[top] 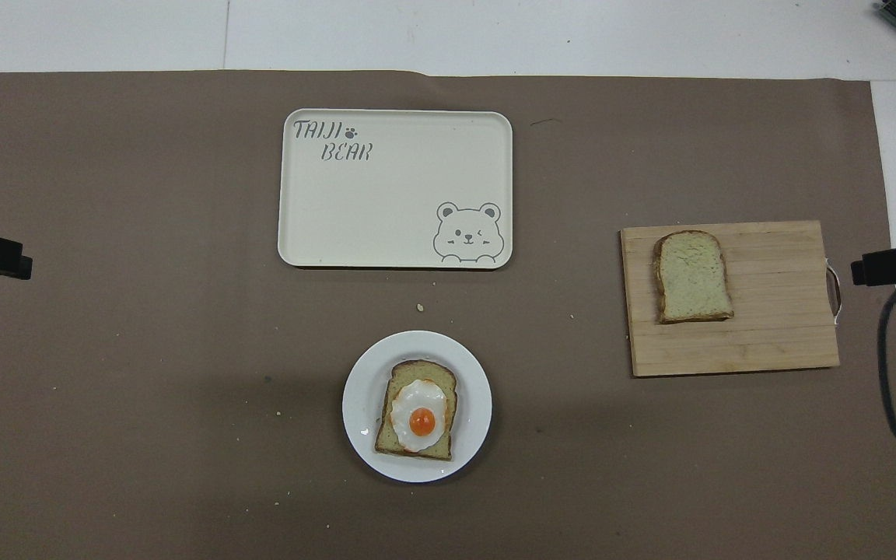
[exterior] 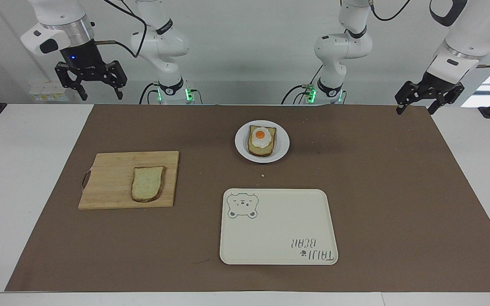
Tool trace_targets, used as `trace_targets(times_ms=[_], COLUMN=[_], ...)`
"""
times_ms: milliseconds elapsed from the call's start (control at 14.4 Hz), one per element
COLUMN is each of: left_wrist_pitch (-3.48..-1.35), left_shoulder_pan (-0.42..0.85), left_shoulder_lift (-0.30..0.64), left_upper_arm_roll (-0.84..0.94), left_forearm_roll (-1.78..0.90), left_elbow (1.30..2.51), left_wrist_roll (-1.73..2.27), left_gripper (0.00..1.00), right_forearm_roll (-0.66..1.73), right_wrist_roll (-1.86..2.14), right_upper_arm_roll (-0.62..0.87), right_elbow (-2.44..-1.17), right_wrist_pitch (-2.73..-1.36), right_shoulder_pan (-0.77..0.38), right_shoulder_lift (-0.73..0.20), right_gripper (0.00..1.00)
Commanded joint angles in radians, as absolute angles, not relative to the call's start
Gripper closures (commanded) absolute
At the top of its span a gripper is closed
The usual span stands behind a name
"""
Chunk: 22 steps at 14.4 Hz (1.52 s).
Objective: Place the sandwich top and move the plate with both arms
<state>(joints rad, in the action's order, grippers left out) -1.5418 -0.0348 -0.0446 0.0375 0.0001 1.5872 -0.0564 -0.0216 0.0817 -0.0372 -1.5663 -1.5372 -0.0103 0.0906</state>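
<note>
Right gripper (exterior: 91, 81): raised at its own end of the table, fingers apart, holding nothing; arm waiting.
Left gripper (exterior: 428, 97): raised over the middle of the mat's edge at its end, fingers apart, holding nothing; arm waiting.
Top (exterior: 147, 183): flat on the board (exterior: 113, 178), below the right gripper and toward table centre; untouched.
Plate (exterior: 241, 142): mid-table, between the two grippers, well apart from both; carries the egg slice (exterior: 262, 140).
Tray (exterior: 279, 238): bare, well apart from both grippers.
Step in hand: judged to be fetching the top; not begun.
Method: right gripper should descend square over the top, pinch across the crust edges, lift level, then lower it aligned with the egg slice, rounded ends matching, without squashing the yolk.
Writing: tray reads "TAIJI BEAR", with paw mark and bear drawing.
</note>
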Motion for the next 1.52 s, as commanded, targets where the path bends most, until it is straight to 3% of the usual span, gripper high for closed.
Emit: trace_targets(times_ms=[0, 1455], left_wrist_pitch=[-1.532, -1.532], left_shoulder_pan=[-0.035, -0.035], left_shoulder_lift=[-0.041, -0.041], left_upper_arm_roll=[0.038, 0.038], left_forearm_roll=[0.014, 0.014], left_elbow=[1.577, 1.577], left_wrist_roll=[-0.044, -0.044], left_gripper=[0.00, 0.00], right_forearm_roll=[-0.008, -0.008], right_wrist_roll=[0.094, 0.095], right_upper_arm_roll=[-0.034, -0.035], right_elbow=[-1.552, -1.577], right_wrist_pitch=[-1.539, -1.534], right_shoulder_pan=[-0.003, -0.002], right_shoulder_lift=[0.084, 0.101], right_gripper=[0.00, 0.00])
